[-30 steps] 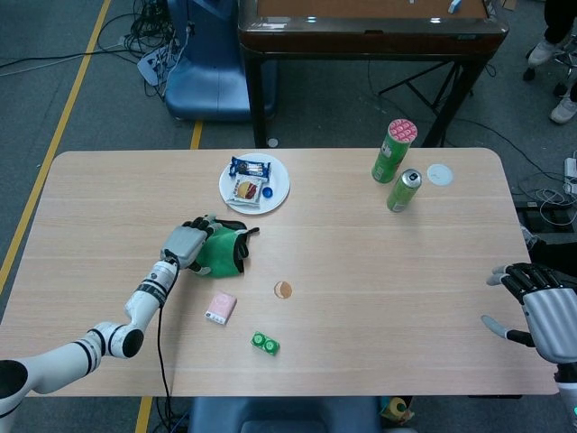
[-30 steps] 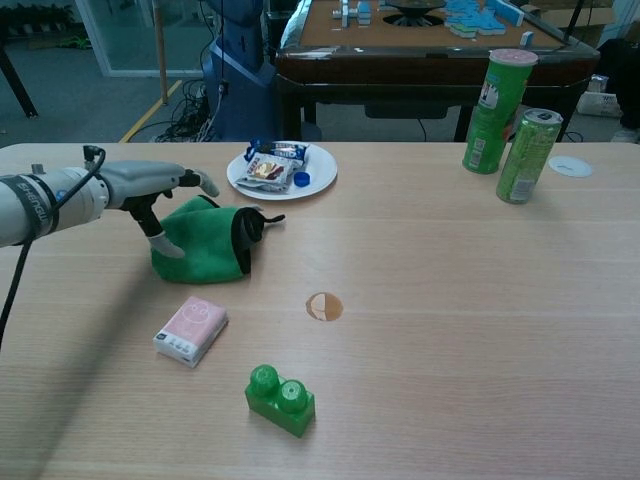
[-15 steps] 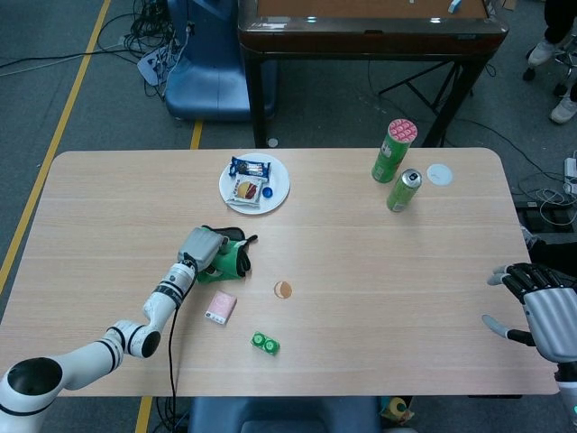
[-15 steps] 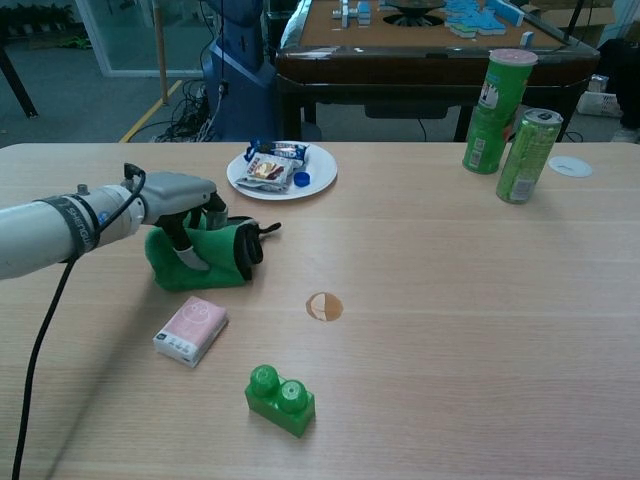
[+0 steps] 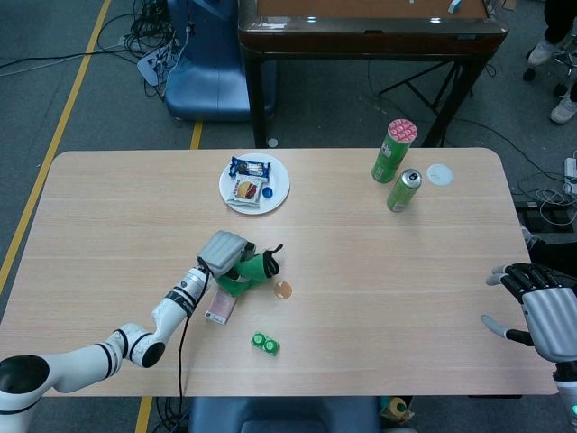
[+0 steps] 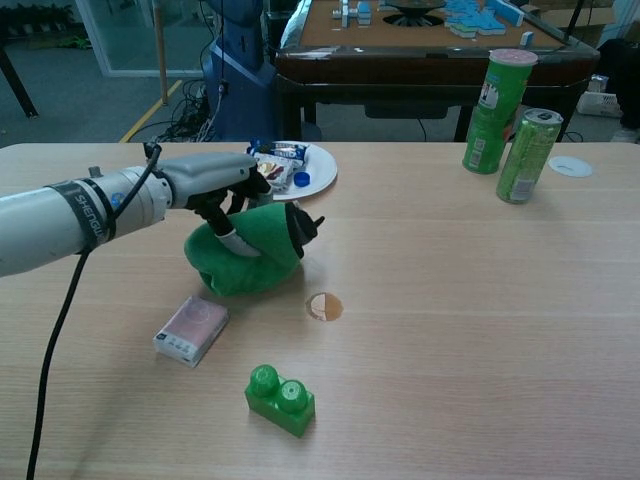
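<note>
Left robot hand [image 6: 215, 185]: fingers curled down into a green cloth [image 6: 245, 255], gripping it, held up above the surface [image 6: 480, 330] between a pink packet [image 6: 191, 330] and a round brown mark [image 6: 323, 306]. Right robot hand [image 5: 541, 311]: fingers spread apart, holding nothing, at the surface's right edge, well apart from everything.

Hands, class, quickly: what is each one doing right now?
Left hand: grips the green cloth.
Right hand: open, fingers apart, holding nothing, at the table's right edge.
</note>
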You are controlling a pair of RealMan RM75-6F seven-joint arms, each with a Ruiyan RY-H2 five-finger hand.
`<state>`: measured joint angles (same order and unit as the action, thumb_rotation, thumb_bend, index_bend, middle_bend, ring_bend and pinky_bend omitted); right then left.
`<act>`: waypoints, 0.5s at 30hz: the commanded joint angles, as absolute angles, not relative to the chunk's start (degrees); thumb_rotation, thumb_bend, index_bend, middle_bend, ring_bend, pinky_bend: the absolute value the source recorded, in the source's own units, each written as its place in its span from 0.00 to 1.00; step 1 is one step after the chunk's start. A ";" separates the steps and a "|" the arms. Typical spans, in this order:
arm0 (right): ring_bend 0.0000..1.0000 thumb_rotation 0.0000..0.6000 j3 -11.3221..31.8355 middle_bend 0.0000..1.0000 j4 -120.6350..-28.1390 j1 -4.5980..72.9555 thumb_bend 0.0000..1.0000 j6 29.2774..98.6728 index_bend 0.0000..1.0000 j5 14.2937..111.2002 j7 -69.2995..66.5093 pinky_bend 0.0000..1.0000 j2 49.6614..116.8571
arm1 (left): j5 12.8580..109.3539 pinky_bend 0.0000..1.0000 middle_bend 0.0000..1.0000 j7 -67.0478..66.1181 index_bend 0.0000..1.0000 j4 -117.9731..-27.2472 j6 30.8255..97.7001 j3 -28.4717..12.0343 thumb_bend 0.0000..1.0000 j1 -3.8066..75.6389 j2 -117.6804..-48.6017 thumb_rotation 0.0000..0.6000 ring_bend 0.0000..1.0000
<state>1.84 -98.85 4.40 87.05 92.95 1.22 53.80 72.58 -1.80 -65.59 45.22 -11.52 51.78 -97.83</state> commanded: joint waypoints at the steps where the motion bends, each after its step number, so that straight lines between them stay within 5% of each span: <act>1: 0.25 1.00 1.84 0.35 -98.84 4.39 0.21 87.01 0.39 92.88 1.23 0.23 53.78 | 74.56 0.81 0.62 -1.44 0.60 -70.63 46.67 -10.87 0.16 51.72 -96.77 1.00 0.60; 15: 0.25 1.00 1.85 0.35 -99.33 4.02 0.21 87.31 0.39 92.55 1.54 0.23 53.47 | 76.63 0.80 0.60 -5.85 0.56 -69.17 46.54 -8.47 0.16 53.79 -104.25 1.00 0.59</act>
